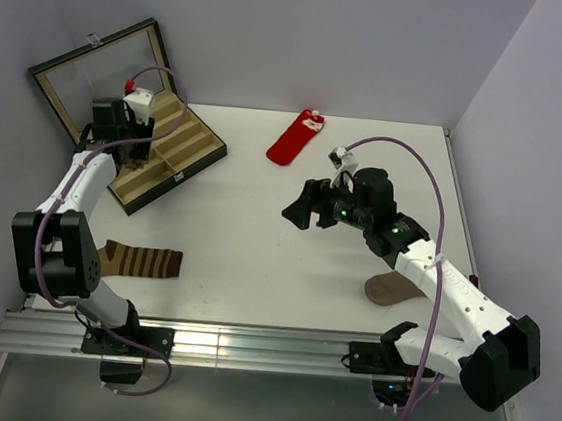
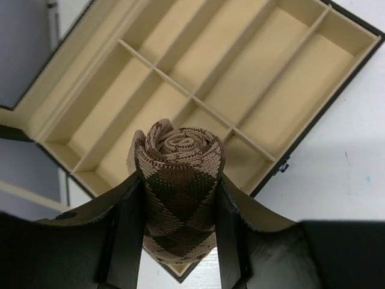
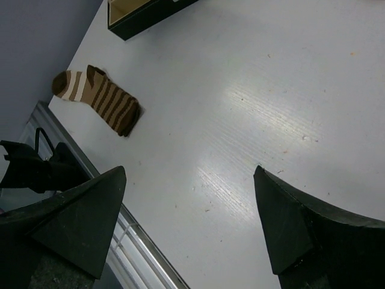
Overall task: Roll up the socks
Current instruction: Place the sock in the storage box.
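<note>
The left gripper (image 2: pixel 179 205) is pinching the argyle sock (image 2: pixel 180 156), its two dark fingers (image 2: pixel 131 235) pressed against the sides of the tan-and-brown diamond fabric. The sock is wound into a tight roll, and the spiral of its end faces the left wrist camera. Just beyond the roll lies the open box (image 2: pixel 252 66), a dark case with a cream lining split into long compartments. The roll hangs over the compartments at the box's nearer end, but which one it is above, and whether it touches the lining, cannot be told. From above, the box (image 1: pixel 171 154) sits at the far left corner of the bench (image 1: pixel 246 257) with its lid (image 1: pixel 94 75) standing open behind it, and the left gripper (image 1: pixel 132 145) hangs over it. The right gripper (image 3: pixel 189 180) is spread wide with nothing between its fingers, above bare bench surface; in the top view it (image 1: pixel 302 205) is right of centre. The red sock (image 1: pixel 296 138) lies flat and unrolled near the middle of the far edge, white cuff towards the back wall. A striped sock (image 1: pixel 140 259) lies flat near the near left corner, and a plain brown sock (image 1: pixel 393 290) lies towards the near right corner, partly under the right arm.
</note>
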{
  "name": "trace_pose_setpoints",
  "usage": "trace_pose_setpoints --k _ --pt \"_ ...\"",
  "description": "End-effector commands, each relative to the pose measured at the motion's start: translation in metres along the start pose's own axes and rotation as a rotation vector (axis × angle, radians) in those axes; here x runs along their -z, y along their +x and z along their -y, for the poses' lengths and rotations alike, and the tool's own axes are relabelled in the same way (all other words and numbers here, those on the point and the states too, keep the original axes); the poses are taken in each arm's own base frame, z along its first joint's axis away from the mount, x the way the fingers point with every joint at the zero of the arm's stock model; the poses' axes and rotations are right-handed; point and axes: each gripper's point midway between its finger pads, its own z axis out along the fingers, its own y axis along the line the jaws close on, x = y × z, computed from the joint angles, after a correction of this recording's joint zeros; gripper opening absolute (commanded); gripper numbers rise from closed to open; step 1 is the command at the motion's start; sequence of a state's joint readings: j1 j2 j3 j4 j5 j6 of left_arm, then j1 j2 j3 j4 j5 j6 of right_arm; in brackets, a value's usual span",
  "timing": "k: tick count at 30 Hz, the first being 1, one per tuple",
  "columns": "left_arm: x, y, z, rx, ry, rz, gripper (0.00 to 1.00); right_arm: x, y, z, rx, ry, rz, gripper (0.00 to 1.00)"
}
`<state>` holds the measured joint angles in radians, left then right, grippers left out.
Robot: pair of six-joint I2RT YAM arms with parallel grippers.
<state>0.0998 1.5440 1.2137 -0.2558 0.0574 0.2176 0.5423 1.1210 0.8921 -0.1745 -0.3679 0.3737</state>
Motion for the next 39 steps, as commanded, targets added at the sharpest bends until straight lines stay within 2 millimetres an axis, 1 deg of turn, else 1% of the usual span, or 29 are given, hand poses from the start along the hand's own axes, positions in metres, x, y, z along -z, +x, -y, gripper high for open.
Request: trace_pose_setpoints --k 1,2,5,9,11,12,13,18,20,23,27,28,29,31,34,36,37,38,39 --pt "-0.006 -0.001 0.014 -0.047 0.073 0.03 0.0 0.002 -0.012 -0.009 0.003 -0.034 0.004 0.93" --pt "-0.009 0.011 0.016 -0.045 0.07 0.011 0.0 0.001 -0.01 -0.008 0.005 -0.032 -0.001 0.93" --pt "-0.013 0.029 0.013 -0.052 0.039 -0.012 0.0 0.001 -0.006 -0.003 0.02 -0.02 -0.013 0.93" --pt "-0.02 0.044 0.015 -0.059 0.04 -0.041 0.0 0.0 -0.002 0.003 0.036 -0.003 -0.019 0.93" --pt "-0.023 0.046 0.015 -0.061 0.039 -0.051 0.0 0.0 -0.001 0.003 0.039 -0.005 -0.017 0.93" --pt "-0.027 0.052 0.016 -0.06 0.045 -0.068 0.0 0.0 0.0 0.003 0.04 -0.006 -0.019 0.92" --pt "-0.028 0.053 0.016 -0.068 0.046 -0.071 0.0 0.001 0.0 0.003 0.044 -0.008 -0.018 0.92" --pt "-0.036 0.066 0.011 -0.095 0.02 -0.114 0.0 0.0 0.005 0.005 0.055 -0.005 -0.028 0.92" --pt "-0.037 0.07 0.013 -0.12 0.028 -0.133 0.0 0.0 0.006 0.006 0.056 -0.003 -0.028 0.92" --pt "-0.041 0.083 0.018 -0.177 0.053 -0.19 0.0 0.001 0.006 0.007 0.064 0.002 -0.029 0.91" --pt "-0.044 0.084 0.029 -0.244 0.099 -0.22 0.0 0.001 0.007 0.009 0.072 0.012 -0.035 0.91" --pt "-0.044 0.08 0.029 -0.25 0.1 -0.222 0.01 0.002 0.007 0.011 0.072 0.018 -0.036 0.91" --pt "-0.046 0.085 0.03 -0.255 0.106 -0.242 0.0 0.002 0.008 0.01 0.073 0.017 -0.038 0.91" --pt "-0.049 0.085 0.032 -0.28 0.12 -0.255 0.0 0.001 0.009 0.011 0.074 0.019 -0.042 0.9" --pt "-0.051 0.078 0.032 -0.295 0.131 -0.241 0.0 0.002 0.011 0.011 0.073 0.019 -0.048 0.9" --pt "-0.051 0.081 0.036 -0.299 0.158 -0.257 0.0 0.001 0.012 0.012 0.073 0.023 -0.053 0.9" --pt "-0.052 0.078 0.039 -0.297 0.179 -0.252 0.0 0.001 0.012 0.012 0.072 0.022 -0.056 0.9" --pt "-0.053 0.081 0.042 -0.298 0.199 -0.266 0.0 0.001 0.012 0.012 0.071 0.021 -0.058 0.9" --pt "-0.05 0.087 0.047 -0.304 0.235 -0.294 0.0 0.0 0.012 0.011 0.071 0.017 -0.06 0.9"
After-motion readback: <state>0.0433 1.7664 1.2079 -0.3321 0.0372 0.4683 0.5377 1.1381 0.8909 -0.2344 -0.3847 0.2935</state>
